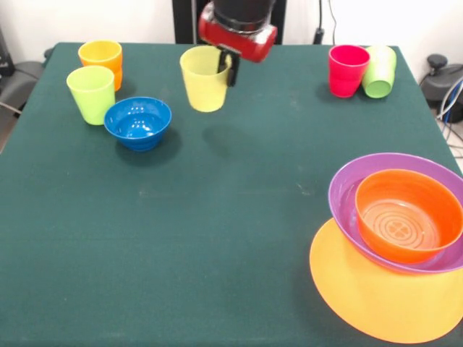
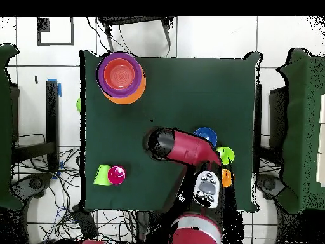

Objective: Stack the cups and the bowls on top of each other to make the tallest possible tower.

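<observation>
Gripping the yellow cup point(image 1: 205, 78) by its rim, the claw point(image 1: 228, 66) holds it clear above the table point(image 1: 217, 231). Blue bowl point(image 1: 137, 122) sits just beside; purple bowl point(image 1: 347, 189) well apart.

Yellow cup point(image 1: 205, 78) aloft, upright

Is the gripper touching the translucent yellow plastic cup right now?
Touching. In the front view the gripper clamps the translucent yellow plastic cup by its rim.

orange-yellow bowl point(image 1: 376, 303): cut by frame edge | orange cup point(image 1: 101, 56): partly hidden
</observation>
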